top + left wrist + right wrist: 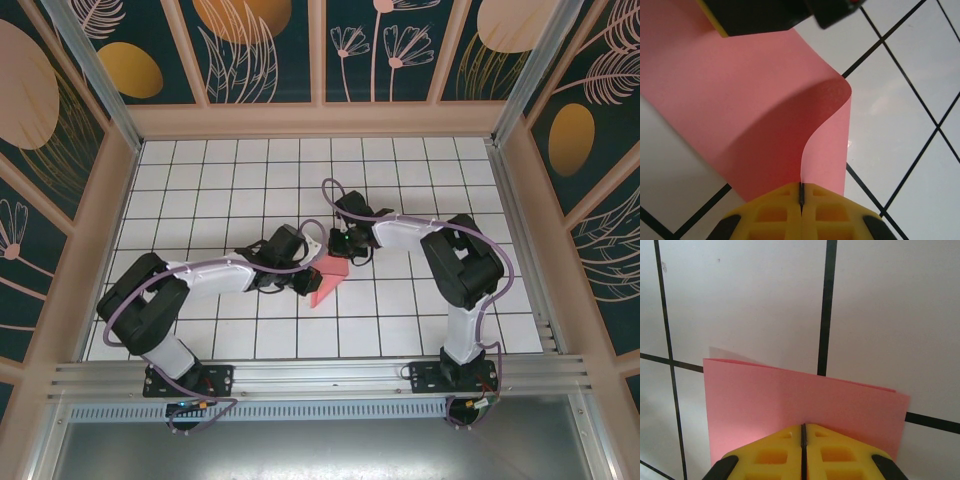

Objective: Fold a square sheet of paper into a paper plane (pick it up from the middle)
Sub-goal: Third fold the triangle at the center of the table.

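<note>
The square sheet of paper (328,281) is a salmon-pink folded wedge on the white grid table, between the two arms. My left gripper (304,279) is at its left side, shut on one edge. In the left wrist view the pink sheet (760,110) curls up into the closed yellow tips of the left gripper (801,193). My right gripper (351,252) is at the wedge's far end. Its yellow tips (803,431) are shut and rest on the flat folded paper (790,397), with no paper seen between them. The right gripper's black and yellow body (765,15) stands over the sheet's far part.
The white tiled table (400,180) has black grid lines and is walled by patterned panels on three sides. An aluminium rail (320,375) runs along the near edge by the arm bases.
</note>
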Robot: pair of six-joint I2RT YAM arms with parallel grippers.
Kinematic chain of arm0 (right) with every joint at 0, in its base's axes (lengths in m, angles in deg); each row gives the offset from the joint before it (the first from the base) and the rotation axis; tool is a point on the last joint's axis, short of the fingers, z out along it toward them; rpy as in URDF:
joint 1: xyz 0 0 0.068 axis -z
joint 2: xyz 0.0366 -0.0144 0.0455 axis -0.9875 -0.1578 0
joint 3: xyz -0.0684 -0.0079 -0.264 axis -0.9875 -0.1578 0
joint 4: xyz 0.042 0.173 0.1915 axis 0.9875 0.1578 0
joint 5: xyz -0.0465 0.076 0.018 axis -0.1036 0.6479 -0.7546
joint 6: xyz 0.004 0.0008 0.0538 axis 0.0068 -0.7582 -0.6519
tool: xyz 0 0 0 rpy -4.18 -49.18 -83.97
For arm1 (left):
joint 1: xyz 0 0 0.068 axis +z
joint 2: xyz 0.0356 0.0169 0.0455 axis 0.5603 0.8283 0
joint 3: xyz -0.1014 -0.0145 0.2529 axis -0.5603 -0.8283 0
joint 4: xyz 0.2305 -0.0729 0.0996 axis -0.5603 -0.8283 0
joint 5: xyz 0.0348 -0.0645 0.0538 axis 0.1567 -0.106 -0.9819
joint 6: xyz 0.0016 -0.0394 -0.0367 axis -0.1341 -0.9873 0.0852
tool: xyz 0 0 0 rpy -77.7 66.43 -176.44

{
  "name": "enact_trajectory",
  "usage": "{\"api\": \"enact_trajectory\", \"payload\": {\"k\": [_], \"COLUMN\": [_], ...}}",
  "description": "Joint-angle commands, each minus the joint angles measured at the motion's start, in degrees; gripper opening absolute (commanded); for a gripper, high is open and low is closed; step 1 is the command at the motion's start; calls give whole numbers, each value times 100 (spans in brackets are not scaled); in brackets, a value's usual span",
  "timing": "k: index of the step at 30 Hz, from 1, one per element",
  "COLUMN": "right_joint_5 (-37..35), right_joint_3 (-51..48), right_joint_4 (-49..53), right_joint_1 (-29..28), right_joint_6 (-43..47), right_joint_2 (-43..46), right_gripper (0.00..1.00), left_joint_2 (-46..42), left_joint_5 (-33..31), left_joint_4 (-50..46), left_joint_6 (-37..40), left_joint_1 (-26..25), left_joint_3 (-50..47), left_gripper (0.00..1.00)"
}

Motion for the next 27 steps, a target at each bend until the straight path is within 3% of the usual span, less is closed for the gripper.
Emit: {"api": "enact_trajectory", "payload": {"k": [1,10,27], "right_joint_5": [-182,-210,-249], "right_joint_3": [111,31,66], "right_joint_4": [242,218,256], "right_joint_1": [-79,-95,-103], "right_joint_6": [173,78,50], "right_joint_2": [-245,-234,-248], "right_gripper": [10,10,11], "left_joint_2": [72,45,168], "left_joint_5": [-148,-458,-233], "left_joint_4": [-143,-46,-43], "left_joint_6": [-131,-398,-513], "left_joint_1": [53,91,142], "left_joint_3": [147,8,-27], "left_gripper": [0,0,0]}}
